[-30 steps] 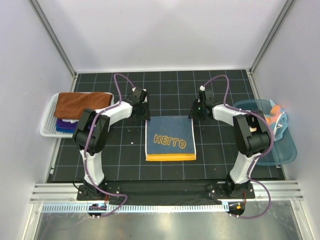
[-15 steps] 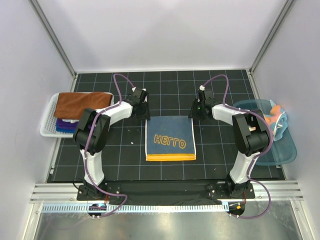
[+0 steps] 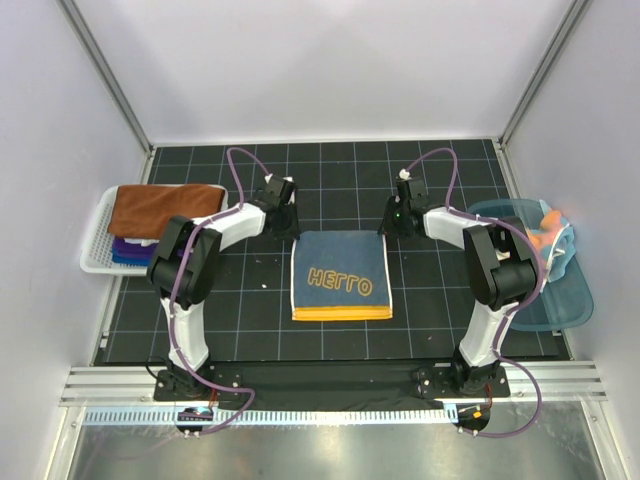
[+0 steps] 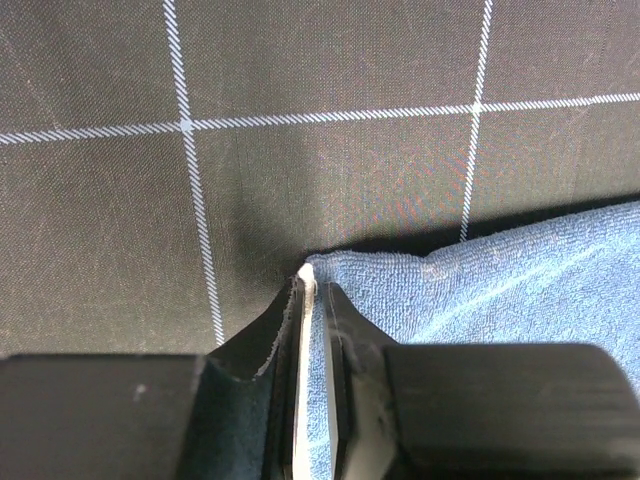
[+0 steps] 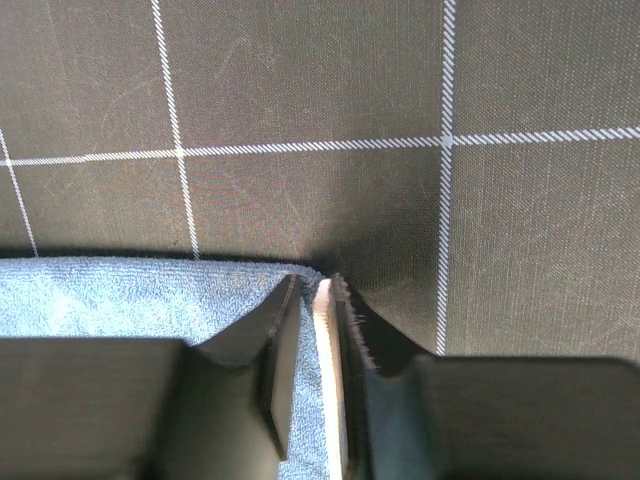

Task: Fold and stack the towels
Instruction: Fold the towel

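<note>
Two far corners of the navy towel point(image 3: 340, 278) are being pinched: the left hand point(image 4: 313, 300) is still closing on the eleven o'clock one, the right hand point(image 5: 318, 300) on the one o'clock one. The cloth lies flat in the middle of the counter point(image 3: 440, 300), its yellow edge toward six.

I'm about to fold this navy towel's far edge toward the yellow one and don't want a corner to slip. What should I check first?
1. Left gripper still closing on the navy towel's far left corner: not yet ok.
2. Right gripper still closing on its far right corner: not yet ok, and right at the edge.
3. Towel flat, yellow band straight: ok.
4. Nothing lying on the towel: ok.
5. How deep each pinch reaches: cannot tell.
</note>
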Available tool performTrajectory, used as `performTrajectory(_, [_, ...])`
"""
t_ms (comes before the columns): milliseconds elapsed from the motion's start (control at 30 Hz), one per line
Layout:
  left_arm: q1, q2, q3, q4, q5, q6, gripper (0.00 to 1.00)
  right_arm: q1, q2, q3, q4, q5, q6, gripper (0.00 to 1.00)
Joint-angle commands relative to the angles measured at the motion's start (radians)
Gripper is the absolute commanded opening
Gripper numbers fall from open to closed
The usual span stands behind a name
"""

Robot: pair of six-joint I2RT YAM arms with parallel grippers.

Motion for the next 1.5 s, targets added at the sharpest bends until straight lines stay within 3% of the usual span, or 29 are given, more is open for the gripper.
performTrajectory(0, [0.003, 0.008, -0.016, 0.042, 0.002, 0.001, 0.15, 0.003, 0.026, 0.013, 0.003, 0.011, -0.018, 0.24])
performTrajectory(267, [0.005, -0.035, -0.001, 0.099, -0.088, 0.01, 0.01, 0.004, 0.018, 0.055, -0.007, 0.029, -0.018, 0.1])
performTrajectory(500, [0.005, -0.055, 0.034, 0.165, -0.147, 0.023, 0.0, 0.003, -0.002, 0.104, 0.006, 0.061, -0.028, 0.09])
performTrajectory(767, [0.038, -0.066, 0.065, 0.234, -0.076, 0.035, 0.0, -0.002, -0.034, 0.142, 0.038, 0.075, -0.048, 0.08])
performTrajectory(1200, [0.068, -0.173, -0.041, 0.242, 0.025, -0.011, 0.0, -0.009, -0.189, 0.007, 0.07, 0.051, -0.041, 0.08])
performTrajectory(1467, [0.066, -0.288, -0.191, 0.236, 0.066, -0.054, 0.0, 0.024, -0.321, -0.152, 0.081, 0.026, -0.007, 0.08])
